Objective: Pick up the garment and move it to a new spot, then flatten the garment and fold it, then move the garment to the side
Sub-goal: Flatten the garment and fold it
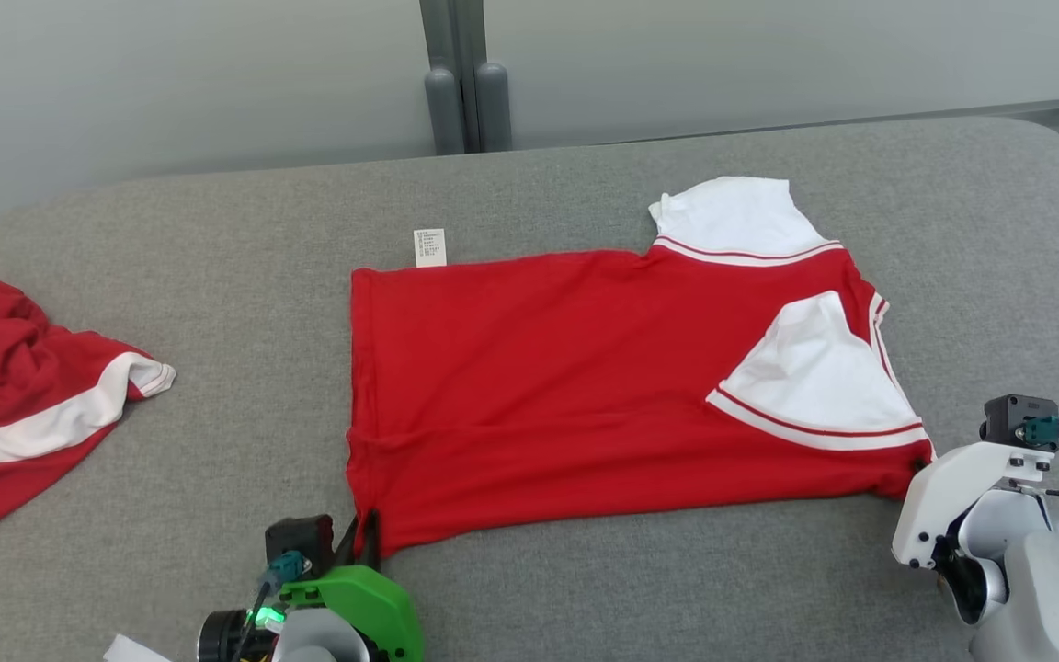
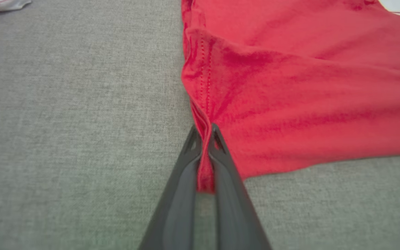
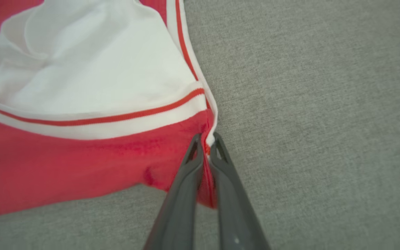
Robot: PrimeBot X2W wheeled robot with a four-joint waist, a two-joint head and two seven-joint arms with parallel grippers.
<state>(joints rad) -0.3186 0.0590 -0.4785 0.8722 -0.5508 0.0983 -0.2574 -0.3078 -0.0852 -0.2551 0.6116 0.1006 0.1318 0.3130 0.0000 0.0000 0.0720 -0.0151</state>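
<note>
Clamped on the near hem corner of the red garment [image 1: 585, 386] with the left gripper [image 2: 205, 132], and pinched shut on the opposite near corner, just below the white sleeve [image 3: 92, 69], with the right gripper [image 3: 206, 139]. Spread flat mid-counter, running left to right. Probably straightening it: tug both corners, pull the near edge taut, then let go without dragging the layer beneath. Underneath, a grey woven counter [image 1: 585, 588]; at the left, a second red-and-white garment [image 1: 24, 395], crumpled; behind, pale wall panels [image 1: 171, 83] and a grey post [image 1: 465, 92]
</note>
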